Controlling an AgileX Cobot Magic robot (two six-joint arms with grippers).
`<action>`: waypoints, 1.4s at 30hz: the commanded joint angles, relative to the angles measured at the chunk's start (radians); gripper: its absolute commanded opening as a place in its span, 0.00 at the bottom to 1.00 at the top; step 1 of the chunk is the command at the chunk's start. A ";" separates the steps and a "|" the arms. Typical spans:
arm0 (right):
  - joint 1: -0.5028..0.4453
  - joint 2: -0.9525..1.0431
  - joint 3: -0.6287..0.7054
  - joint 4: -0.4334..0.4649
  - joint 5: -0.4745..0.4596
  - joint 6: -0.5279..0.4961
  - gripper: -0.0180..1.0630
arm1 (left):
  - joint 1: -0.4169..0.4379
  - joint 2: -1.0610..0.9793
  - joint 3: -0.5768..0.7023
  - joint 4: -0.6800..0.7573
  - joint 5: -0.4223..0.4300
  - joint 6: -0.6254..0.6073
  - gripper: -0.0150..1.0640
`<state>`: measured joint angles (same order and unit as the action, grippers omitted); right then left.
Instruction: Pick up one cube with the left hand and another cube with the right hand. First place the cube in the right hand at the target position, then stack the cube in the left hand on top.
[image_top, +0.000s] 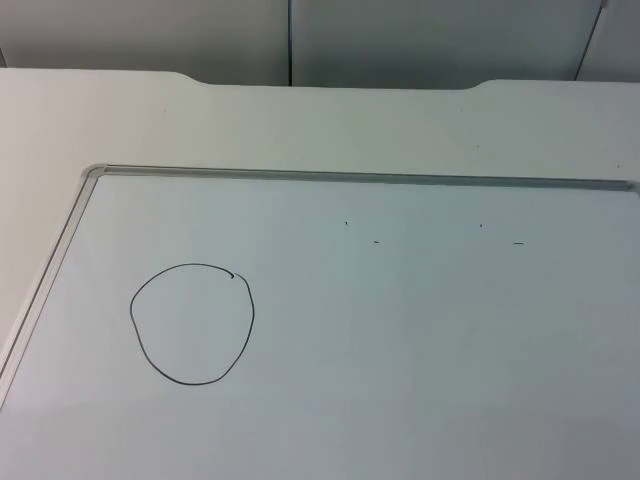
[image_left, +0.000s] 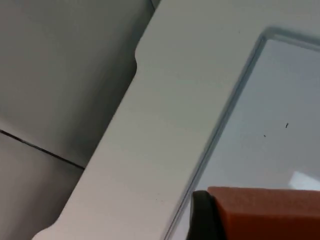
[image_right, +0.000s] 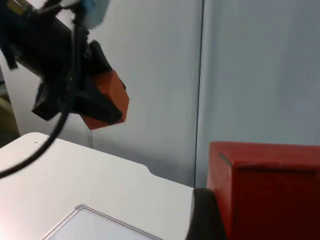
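An orange cube (image_left: 265, 212) is clamped in the left gripper (image_left: 235, 220), pressed against a black fingertip (image_left: 202, 217), with the white table (image_left: 150, 125) and the framed edge of a whiteboard (image_left: 280, 125) lying below and ahead of it. In the right wrist view that same gripper (image_right: 92, 107) is seen from outside, raised well above the table before the grey partition wall (image_right: 250, 75), its cube (image_right: 111, 97) gripped between closed fingers. A red cube (image_right: 267, 192) is held fast in the right gripper (image_right: 235, 220).

The step in hand is judged to be carrying the red cube to the target. It should be lowered squarely inside the drawn circle (image_top: 192, 323), faces level, before release, while the left cube is kept clear.

The circle is given by the top view, which the wrist views lack; the held cubes are supplied by the wrist views.
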<state>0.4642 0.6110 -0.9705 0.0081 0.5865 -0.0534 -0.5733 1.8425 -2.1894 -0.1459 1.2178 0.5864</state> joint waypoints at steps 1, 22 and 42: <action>0.004 -0.004 0.003 -0.008 -0.034 0.002 0.01 | -0.001 -0.042 -0.007 0.002 0.003 -0.020 0.01; 0.004 0.046 0.003 -0.008 -0.011 -0.003 0.01 | 0.003 -0.820 0.848 0.076 -0.239 -0.166 0.01; 0.047 0.645 -0.131 0.333 -0.030 -0.349 0.01 | 0.003 -1.369 1.353 0.105 -0.381 -0.439 0.01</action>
<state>0.5049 1.2457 -1.0838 0.3228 0.5628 -0.3805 -0.5715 0.4801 -0.8404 -0.0375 0.8615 0.1604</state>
